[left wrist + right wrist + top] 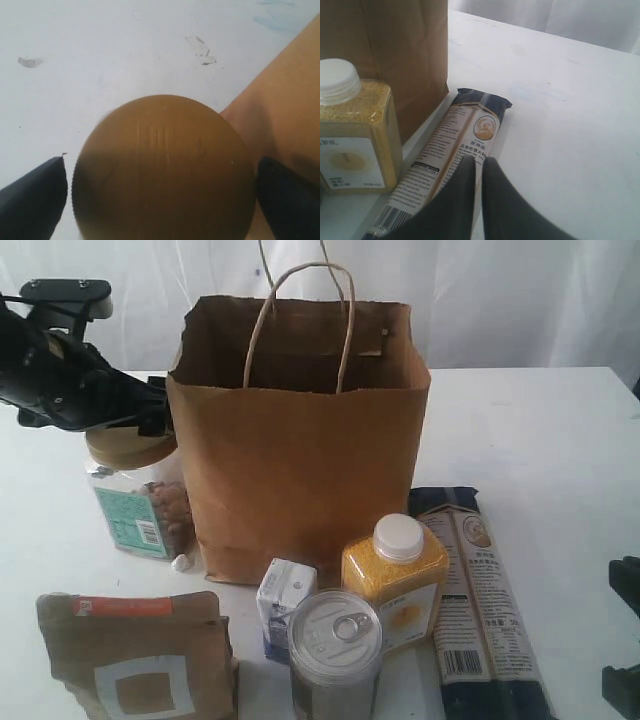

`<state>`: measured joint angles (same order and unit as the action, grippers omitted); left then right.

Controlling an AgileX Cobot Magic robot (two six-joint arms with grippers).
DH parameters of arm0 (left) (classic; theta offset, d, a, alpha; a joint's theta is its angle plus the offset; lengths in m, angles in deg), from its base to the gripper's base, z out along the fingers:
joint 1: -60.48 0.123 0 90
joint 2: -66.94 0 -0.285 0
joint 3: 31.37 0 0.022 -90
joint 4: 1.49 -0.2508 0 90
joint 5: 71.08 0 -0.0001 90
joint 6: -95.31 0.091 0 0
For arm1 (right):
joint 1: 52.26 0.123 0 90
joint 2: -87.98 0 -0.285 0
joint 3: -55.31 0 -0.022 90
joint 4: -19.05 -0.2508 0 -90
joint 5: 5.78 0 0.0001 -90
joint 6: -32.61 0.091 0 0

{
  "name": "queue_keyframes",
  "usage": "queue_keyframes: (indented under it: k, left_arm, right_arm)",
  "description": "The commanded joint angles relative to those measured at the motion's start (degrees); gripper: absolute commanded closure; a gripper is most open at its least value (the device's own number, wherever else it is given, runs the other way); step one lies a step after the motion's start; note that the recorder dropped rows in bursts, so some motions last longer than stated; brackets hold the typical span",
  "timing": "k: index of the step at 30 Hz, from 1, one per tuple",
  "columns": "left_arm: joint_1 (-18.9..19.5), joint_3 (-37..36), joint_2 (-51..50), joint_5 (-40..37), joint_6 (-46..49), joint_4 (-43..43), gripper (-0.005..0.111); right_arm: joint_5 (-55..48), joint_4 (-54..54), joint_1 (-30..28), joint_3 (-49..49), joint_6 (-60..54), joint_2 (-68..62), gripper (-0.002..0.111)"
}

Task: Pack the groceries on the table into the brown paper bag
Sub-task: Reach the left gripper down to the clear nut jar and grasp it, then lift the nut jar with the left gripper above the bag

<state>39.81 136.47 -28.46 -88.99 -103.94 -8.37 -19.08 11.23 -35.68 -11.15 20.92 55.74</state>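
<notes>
We list the contents, largest first.

1. Table point(540, 430): plain white, carrying every item below.
2. Brown paper bag point(300, 470): upright at the middle, mouth open, twisted loop handles raised.
3. Left arm: black, reaching in from the left edge of the exterior view, bent low over the nut jar. Its left tool point(162, 197) stands spread as wide as we see it, one finger on each side of the tan lid point(162, 170). It holds nothing. A strip of table shows between one finger and the lid; at the other finger we cannot tell whether they touch.
4. Long dark pasta pack point(480, 600): lying flat to the right of the bag. The right tool point(479, 162) is closed, fingers pressed together and empty, its tips pointing over the pack.
5. Brown kraft pouch point(135, 660): front left, well apart from both tools.
6. Clear nut jar point(140, 505): upright, just beside the bag's left wall, directly under the left tool.
7. Yellow white-capped bottle point(395, 585): upright before the bag, beside the pasta pack.
8. Pull-tab can point(335, 655): upright, in front of the bottle and the carton.
9. Small white-blue carton point(283, 600): between can and bag.
</notes>
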Motion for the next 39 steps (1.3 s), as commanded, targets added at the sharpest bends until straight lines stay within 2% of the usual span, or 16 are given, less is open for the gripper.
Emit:
queue_keyframes:
  k: [1,14,25,27,30,32,33,34,39]
  left_arm:
    - [0.0,-0.4,0.0,-0.2,-0.5,0.2,0.001]
    - [0.0,-0.4,-1.2,-6.0,1.3,0.2,0.001]
    - [0.0,-0.4,-1.7,-6.4,2.5,0.2,0.004]
    - [0.0,-0.4,-1.7,-6.9,2.5,0.1,0.014]
    - [0.0,-0.4,-1.6,-8.0,2.5,-1.1,0.045]
    - [0.0,-0.3,-1.4,-8.7,2.8,-1.7,0.074]
    - [0.0,-0.3,-0.4,-9.3,3.2,-2.6,0.102]
    - [0.0,-0.3,0.4,-9.3,4.0,-3.3,0.106]
    - [0.0,-0.3,6.4,-8.4,4.2,-7.2,0.106]
  right_arm:
    - [0.3,0.0,-0.1,-0.2,-0.1,0.3,0.103]
    - [0.3,0.0,-0.1,-0.2,-0.1,0.3,0.103]
    - [0.3,0.0,-0.1,-0.2,-0.1,0.3,0.103]
    - [0.3,0.0,-0.1,-0.2,-0.1,0.3,0.103]
    - [0.3,0.0,-0.1,-0.2,-0.1,0.3,0.103]
    - [0.3,0.0,-0.1,-0.2,-0.1,0.3,0.103]
    - [0.3,0.0,-0.1,-0.2,-0.1,0.3,0.103]
    - [0.3,0.0,-0.1,-0.2,-0.1,0.3,0.103]
    - [0.3,0.0,-0.1,-0.2,-0.1,0.3,0.103]
